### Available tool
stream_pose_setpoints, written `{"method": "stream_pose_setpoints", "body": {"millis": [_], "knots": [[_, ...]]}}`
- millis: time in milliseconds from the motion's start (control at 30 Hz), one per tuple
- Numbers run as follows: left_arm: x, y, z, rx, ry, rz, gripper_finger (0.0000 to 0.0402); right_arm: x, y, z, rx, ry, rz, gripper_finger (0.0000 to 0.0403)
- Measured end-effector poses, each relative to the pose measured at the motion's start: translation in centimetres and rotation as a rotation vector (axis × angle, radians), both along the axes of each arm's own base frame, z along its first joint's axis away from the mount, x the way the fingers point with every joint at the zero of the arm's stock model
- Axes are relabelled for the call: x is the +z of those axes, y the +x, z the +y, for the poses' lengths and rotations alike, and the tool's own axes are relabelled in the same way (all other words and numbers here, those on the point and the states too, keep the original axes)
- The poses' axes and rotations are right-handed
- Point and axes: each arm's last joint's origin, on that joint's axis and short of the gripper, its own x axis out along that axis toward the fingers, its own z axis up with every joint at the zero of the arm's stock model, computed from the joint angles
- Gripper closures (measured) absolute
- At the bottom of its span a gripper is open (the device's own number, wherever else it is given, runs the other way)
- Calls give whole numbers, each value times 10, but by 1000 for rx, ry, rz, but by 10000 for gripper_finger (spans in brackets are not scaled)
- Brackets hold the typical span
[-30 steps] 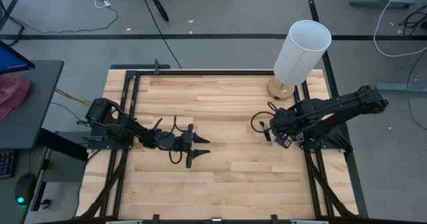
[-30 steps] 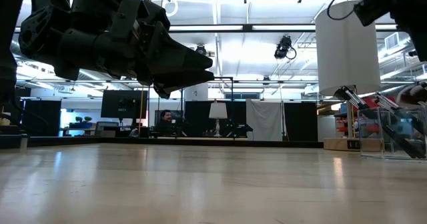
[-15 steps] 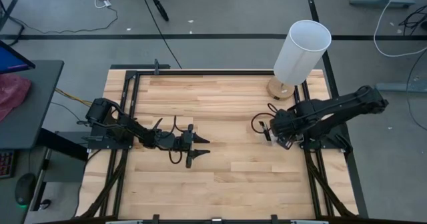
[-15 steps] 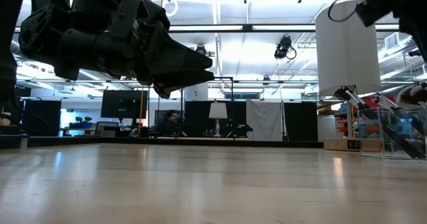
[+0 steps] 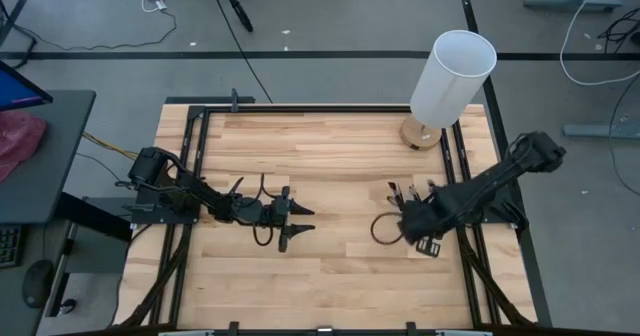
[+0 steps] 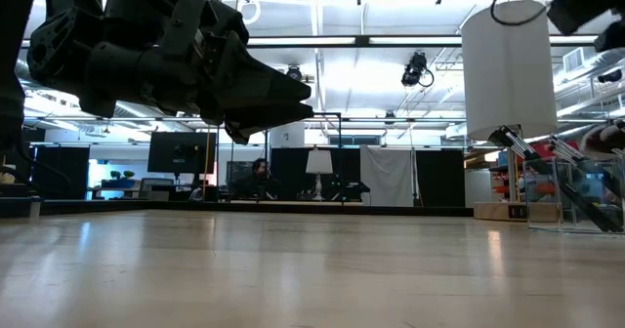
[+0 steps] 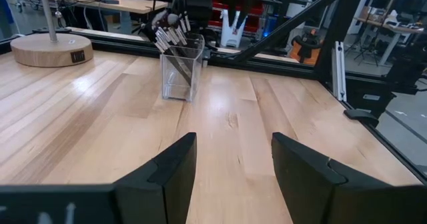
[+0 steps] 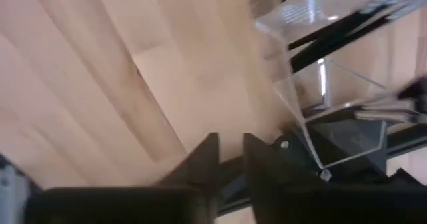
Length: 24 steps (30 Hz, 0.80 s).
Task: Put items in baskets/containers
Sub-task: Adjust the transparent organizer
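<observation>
The clear plastic holder stands on its base on the right half of the table. Several thin dark brushes lean inside it, heads up, also seen in the low view as brushes in the holder. My right gripper hovers over bare wood just beside the holder, on its near side, with a narrow gap between its fingers and nothing in them. My left gripper waits open above mid-table, facing the holder from afar.
A tall white cylinder lamp on a round wooden base stands at the far right corner, behind the holder. Black frame rails run along the table's sides. Bare wood lies between the two arms.
My right arm has swung away from above the holder toward the near edge, leaving the brushes in the holder uncovered in the high view. In the low view it has drawn off toward the upper right. The left arm has kept still.
</observation>
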Motion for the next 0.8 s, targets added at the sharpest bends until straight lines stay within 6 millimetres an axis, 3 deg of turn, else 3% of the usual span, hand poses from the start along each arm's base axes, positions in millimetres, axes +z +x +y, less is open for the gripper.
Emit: {"method": "stream_pose_setpoints", "body": {"millis": [133,267,400,800], "knots": [[0,0,0,0,0,0,207,-22,7,5,44,-37,79,395],[0,0,0,0,0,0,207,-40,12,4,56,-63,119,384],[0,0,0,0,0,0,207,-52,13,-3,66,-124,114,398],[0,0,0,0,0,0,207,-67,13,-25,63,-240,104,400]]}}
